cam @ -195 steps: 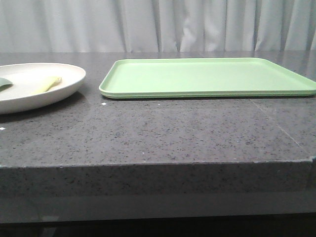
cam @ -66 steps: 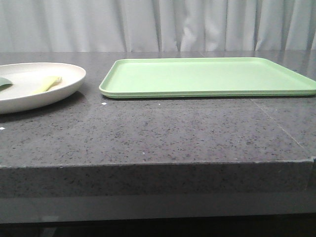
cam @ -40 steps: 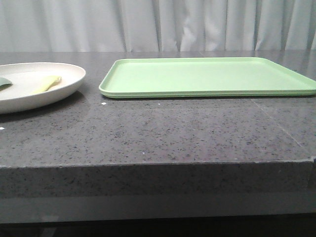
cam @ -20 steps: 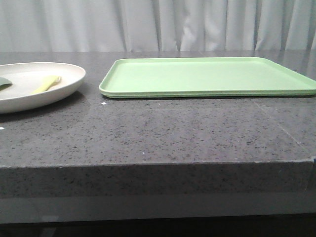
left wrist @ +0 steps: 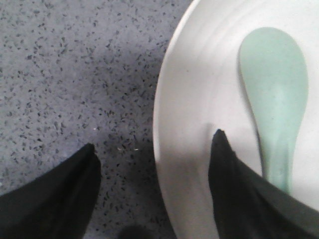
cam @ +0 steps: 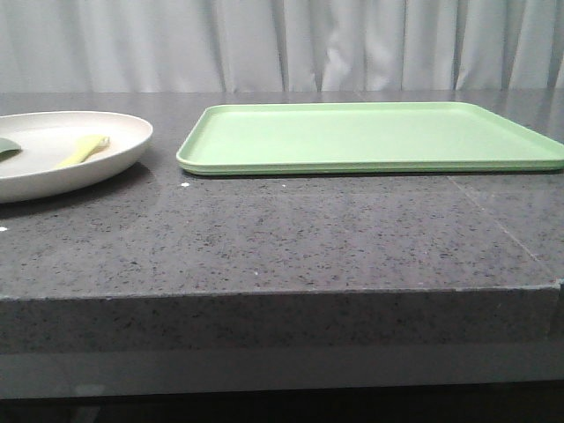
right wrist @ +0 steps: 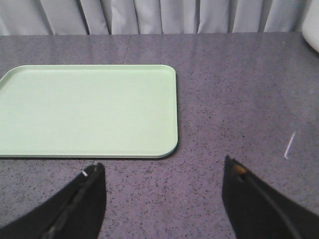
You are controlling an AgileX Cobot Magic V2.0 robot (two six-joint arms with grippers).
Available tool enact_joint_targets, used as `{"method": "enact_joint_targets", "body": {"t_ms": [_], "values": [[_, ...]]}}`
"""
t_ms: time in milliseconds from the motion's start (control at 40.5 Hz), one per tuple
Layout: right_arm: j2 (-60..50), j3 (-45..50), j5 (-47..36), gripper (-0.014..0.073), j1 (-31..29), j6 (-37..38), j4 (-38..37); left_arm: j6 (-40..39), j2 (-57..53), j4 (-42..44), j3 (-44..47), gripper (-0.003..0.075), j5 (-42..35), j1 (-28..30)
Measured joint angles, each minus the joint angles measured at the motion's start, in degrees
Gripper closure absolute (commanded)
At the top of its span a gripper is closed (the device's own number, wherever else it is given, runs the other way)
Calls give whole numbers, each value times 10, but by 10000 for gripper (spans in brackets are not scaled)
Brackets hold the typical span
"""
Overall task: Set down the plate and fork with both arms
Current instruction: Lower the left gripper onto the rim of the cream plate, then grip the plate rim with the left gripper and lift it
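Fork on plate, head toward tray (lying diagonally)

A staged test room rather than a home: a dark speckled stone bench backed by plain pale-grey pleated curtains.

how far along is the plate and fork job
Nothing placed yet: the tray is bare, and the plate sits left of it with the fork on it. In hand: the open left tool straddles the plate's rim. Both moves remain; the right tool is open, holding nothing.
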Motion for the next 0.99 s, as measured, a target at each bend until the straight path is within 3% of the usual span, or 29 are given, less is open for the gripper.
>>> {"method": "enact_joint_targets", "body": {"t_ms": [124, 420, 865, 988], "values": [[0, 0, 0, 71, 0, 0, 0, 0, 0, -7, 0, 443, 0, 0], [0, 0, 0, 71, 0, 0, 0, 0, 0, -12, 0, 740, -1, 0], [0, 0, 0, 71, 0, 0, 0, -6, 0, -64, -1, 738, -11, 23], [0, 0, 0, 71, 0, 0, 0, 33, -7, -118, -1, 738, -9, 51]]}}
